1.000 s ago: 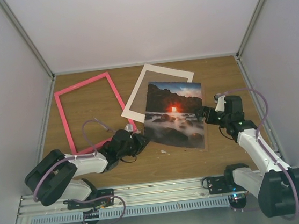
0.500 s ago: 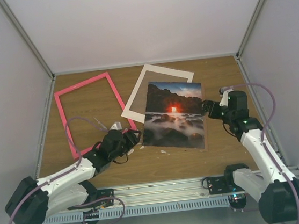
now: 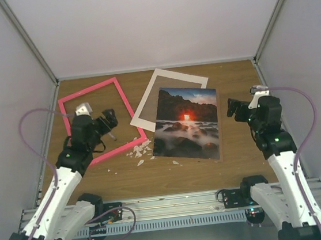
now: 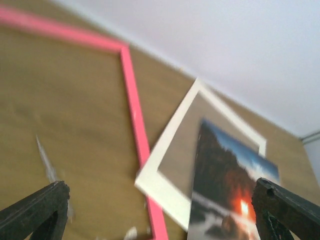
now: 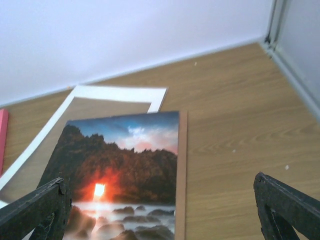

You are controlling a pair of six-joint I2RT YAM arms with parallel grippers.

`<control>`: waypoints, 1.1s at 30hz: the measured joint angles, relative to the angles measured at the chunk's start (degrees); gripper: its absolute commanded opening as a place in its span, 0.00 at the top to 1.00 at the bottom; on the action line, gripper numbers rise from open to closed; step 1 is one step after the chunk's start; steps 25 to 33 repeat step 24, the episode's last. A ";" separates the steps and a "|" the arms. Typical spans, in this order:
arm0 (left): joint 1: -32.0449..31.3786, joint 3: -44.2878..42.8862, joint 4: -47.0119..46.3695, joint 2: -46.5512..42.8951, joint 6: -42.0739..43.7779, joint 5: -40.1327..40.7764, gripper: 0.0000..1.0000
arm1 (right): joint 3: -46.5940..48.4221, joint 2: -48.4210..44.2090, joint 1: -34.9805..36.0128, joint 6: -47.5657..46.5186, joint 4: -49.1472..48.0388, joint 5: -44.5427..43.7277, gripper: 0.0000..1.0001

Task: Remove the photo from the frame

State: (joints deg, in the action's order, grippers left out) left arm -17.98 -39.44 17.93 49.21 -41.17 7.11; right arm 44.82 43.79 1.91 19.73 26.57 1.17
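While both grippers stand with fingers wide apart and nothing between them, the one photo lies flat on the table between the two, fully outside the one pink frame. The left gripper hangs over the frame's open middle. The frame's right bar is just ahead of its fingers, and the photo lies farther off to its right. The right gripper sits just off the photo's right edge, not touching it. One white mat lies partly under the photo's far end, its corner reaching the frame's right bar. One brown board shows as a strip along the photo's right edge. White scraps, too small to count, lie between the left gripper and the photo.
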 measured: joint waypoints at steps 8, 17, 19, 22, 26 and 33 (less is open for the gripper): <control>3.08 -16.00 3.23 -5.92 20.33 1.11 0.01 | 3.30 -6.67 0.00 -3.63 0.61 -7.23 0.00; 4.13 -5.97 -2.73 -15.69 30.84 5.40 0.01 | 0.96 -9.35 0.00 -4.35 -0.44 -11.02 0.00; 4.48 -4.90 -2.71 -15.39 31.65 5.70 0.01 | 0.46 -9.40 0.00 -4.52 -0.63 -11.26 0.00; 4.66 -4.44 -2.75 -14.80 32.26 6.01 0.01 | -0.11 -9.73 0.00 -4.52 -0.68 -11.41 0.00; 4.81 -4.44 -2.91 -14.73 32.68 6.10 0.01 | -0.13 -9.73 0.00 -4.52 -0.85 -11.41 0.00; 4.81 -4.44 -2.91 -14.73 32.68 6.10 0.01 | -0.13 -9.73 0.00 -4.52 -0.85 -11.41 0.00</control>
